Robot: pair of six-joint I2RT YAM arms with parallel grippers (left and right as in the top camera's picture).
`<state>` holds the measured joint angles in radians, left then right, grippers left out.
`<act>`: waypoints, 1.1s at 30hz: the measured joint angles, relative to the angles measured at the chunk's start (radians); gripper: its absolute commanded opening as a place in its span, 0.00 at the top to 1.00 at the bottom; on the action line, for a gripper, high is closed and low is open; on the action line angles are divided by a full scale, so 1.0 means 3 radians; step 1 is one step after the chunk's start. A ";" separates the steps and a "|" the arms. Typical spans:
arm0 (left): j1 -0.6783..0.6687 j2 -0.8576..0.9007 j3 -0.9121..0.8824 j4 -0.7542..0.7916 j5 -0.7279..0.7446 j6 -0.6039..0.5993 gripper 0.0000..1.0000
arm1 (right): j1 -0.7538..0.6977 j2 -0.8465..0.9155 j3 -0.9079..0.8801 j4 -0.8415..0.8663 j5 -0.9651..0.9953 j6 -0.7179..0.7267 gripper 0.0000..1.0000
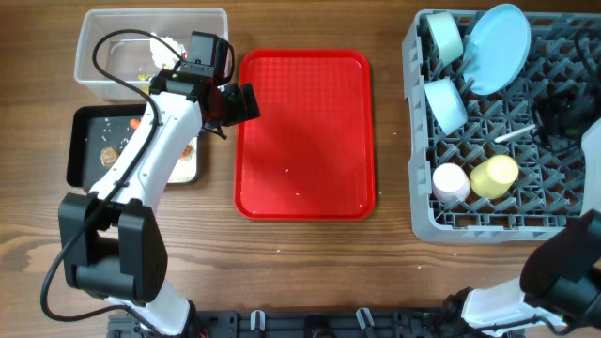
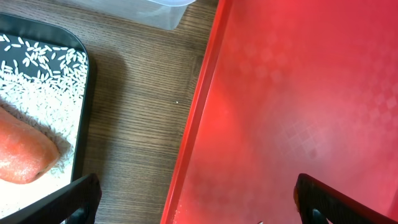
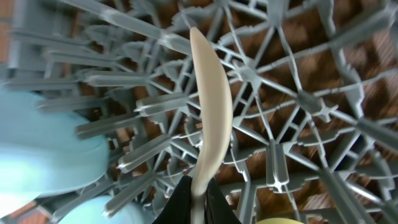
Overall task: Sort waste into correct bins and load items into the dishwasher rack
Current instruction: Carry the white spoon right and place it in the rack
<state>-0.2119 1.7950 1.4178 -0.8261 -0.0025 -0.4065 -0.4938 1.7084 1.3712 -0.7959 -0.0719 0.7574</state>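
- My right hand (image 3: 198, 202) is clamped shut on the handle of the white spoon (image 3: 211, 112), just above the pegs of the grey rack (image 3: 298, 99).
- The plate (image 1: 496, 47), two bowls (image 1: 446, 103), yellow cup (image 1: 495, 176) and pink cup (image 1: 451, 181) sit in the rack.
- My left hand (image 1: 237, 101) is wide open and empty, over the left edge of the red tray (image 1: 300, 131).
- The carrot (image 2: 22, 152) and rice (image 2: 43, 81) lie in the black tray (image 1: 75, 145) right beside it.

Two bowls (image 1: 443, 36) (image 1: 446, 103), two cups (image 1: 451, 181) (image 1: 495, 176), one plate (image 1: 498, 47)
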 measured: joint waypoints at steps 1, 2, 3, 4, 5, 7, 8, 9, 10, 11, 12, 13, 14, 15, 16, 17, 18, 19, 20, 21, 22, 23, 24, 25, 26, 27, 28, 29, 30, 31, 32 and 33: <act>0.0000 0.0000 0.0000 0.0000 0.0000 0.0000 0.00 | 0.0000 0.0019 0.0000 -0.0001 -0.0001 0.0041 0.96; 0.0000 0.0000 0.0000 0.0000 0.0000 0.0000 0.00 | 0.0000 0.0025 0.0000 0.0000 -0.0005 0.0089 0.96; 0.0000 0.0000 0.0000 0.0000 0.0000 0.0000 0.00 | 0.0000 0.0025 0.0000 0.0000 -0.0008 0.0113 0.95; 0.0000 0.0000 0.0000 0.0000 0.0000 0.0000 0.00 | 0.0000 0.0024 0.0000 0.0001 -0.0009 0.0130 0.91; 0.0000 0.0000 0.0000 0.0000 0.0000 0.0000 0.00 | 0.0000 0.0024 0.0000 0.0003 -0.0009 0.0151 0.84; 0.0000 0.0000 0.0000 0.0000 0.0000 0.0000 0.00 | 0.0000 0.0024 0.0000 0.0001 -0.0010 0.0195 0.72; 0.0000 0.0000 0.0000 0.0000 0.0000 0.0000 0.00 | 0.0000 0.0024 0.0000 0.0003 -0.0011 0.0189 0.64; 0.0000 0.0000 0.0000 0.0000 0.0000 0.0000 0.00 | 0.0000 0.0024 0.0000 0.0003 -0.0013 0.0214 0.57; 0.0000 0.0000 0.0000 0.0000 0.0000 0.0000 0.00 | 0.0000 0.0024 0.0000 0.0001 -0.0019 0.0217 0.52; 0.0000 0.0000 0.0000 0.0000 0.0000 0.0000 0.00 | 0.0000 0.0024 0.0000 0.0003 -0.0022 0.0197 0.48; 0.0000 0.0000 0.0000 0.0000 0.0001 0.0000 0.00 | 0.0000 0.0024 0.0000 0.0004 -0.0024 0.0196 0.46; 0.0000 0.0000 0.0000 0.0000 0.0000 0.0000 0.00 | 0.0000 0.0024 0.0000 0.0006 -0.0022 0.0193 0.45; 0.0000 0.0000 0.0000 0.0000 0.0000 0.0000 0.00 | 0.0000 0.0024 0.0000 0.0006 -0.0022 0.0191 0.45; 0.0000 0.0000 0.0000 0.0000 0.0000 0.0000 0.00 | 0.0000 0.0024 0.0000 0.0005 -0.0023 0.0191 0.45; 0.0000 0.0000 0.0000 0.0000 0.0001 0.0000 0.00 | 0.0000 0.0024 0.0000 0.0005 -0.0023 0.0189 0.45; 0.0000 0.0000 0.0000 0.0000 0.0000 0.0000 0.00 | 0.0000 0.0024 0.0000 0.0003 -0.0023 0.0189 0.45; 0.0000 0.0000 0.0000 0.0000 0.0000 0.0000 0.00 | 0.0000 0.0024 0.0000 0.0001 -0.0023 0.0189 0.45; 0.0000 0.0000 0.0000 0.0000 0.0001 0.0000 0.00 | 0.0000 0.0020 0.0000 0.0003 -0.0033 0.0175 0.45; 0.0000 0.0000 0.0000 0.0000 0.0000 0.0000 0.00 | 0.0000 0.0005 0.0000 0.0009 -0.0055 0.0141 0.45; 0.0000 0.0000 0.0000 0.0000 0.0001 0.0000 0.00 | 0.0000 -0.0019 0.0000 0.0022 -0.0075 0.0098 0.45; 0.0000 0.0000 0.0000 0.0000 0.0000 0.0000 0.00 | 0.0000 -0.0061 0.0000 0.0048 -0.0121 0.0024 0.45; 0.0000 0.0000 0.0000 0.0000 0.0001 0.0000 0.00 | 0.0000 -0.0112 0.0000 0.0070 -0.0159 -0.0041 0.44; 0.0000 0.0000 0.0000 0.0000 0.0000 0.0000 0.00 | 0.0000 -0.0191 -0.0001 0.0090 -0.0217 -0.0149 0.44; 0.0000 0.0000 0.0000 0.0000 0.0001 0.0000 0.00 | 0.0000 -0.0277 -0.0003 0.0097 -0.0278 -0.0252 0.38; 0.0000 0.0000 0.0000 0.0000 0.0000 0.0000 0.00 | 0.0000 -0.0440 -0.0003 0.0092 -0.0392 -0.0427 0.29; 0.0000 0.0000 0.0000 0.0000 0.0000 0.0000 0.00 | 0.0000 -0.0567 -0.0003 0.0075 -0.0493 -0.0581 0.23; 0.0000 0.0000 0.0000 0.0000 0.0000 0.0000 0.00 | -0.0001 -0.0740 -0.0003 0.0015 -0.0662 -0.0788 0.18; 0.0000 0.0000 0.0000 0.0000 0.0001 0.0000 0.00 | 0.0000 -0.0894 -0.0003 -0.0048 -0.0807 -0.0927 0.15; 0.0000 0.0000 0.0000 0.0000 0.0000 0.0000 0.00 | 0.0000 -0.1034 -0.0003 -0.0128 -0.0961 -0.1092 0.14; 0.0000 0.0000 0.0000 0.0000 0.0000 0.0000 0.00 | 0.0000 -0.1183 -0.0001 -0.0234 -0.1108 -0.1254 0.11; 0.0000 0.0000 0.0000 0.0000 0.0000 0.0000 0.00 | 0.0000 -0.1266 -0.0001 -0.0309 -0.1193 -0.1498 0.06; 0.0000 0.0000 0.0000 0.0000 0.0000 0.0000 0.00 | 0.0001 -0.1530 -0.0001 -0.0490 -0.1432 -0.1614 0.00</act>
<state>-0.2119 1.7950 1.4178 -0.8261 -0.0025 -0.4065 -0.4934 1.2495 1.3708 -0.9428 -0.5014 0.2733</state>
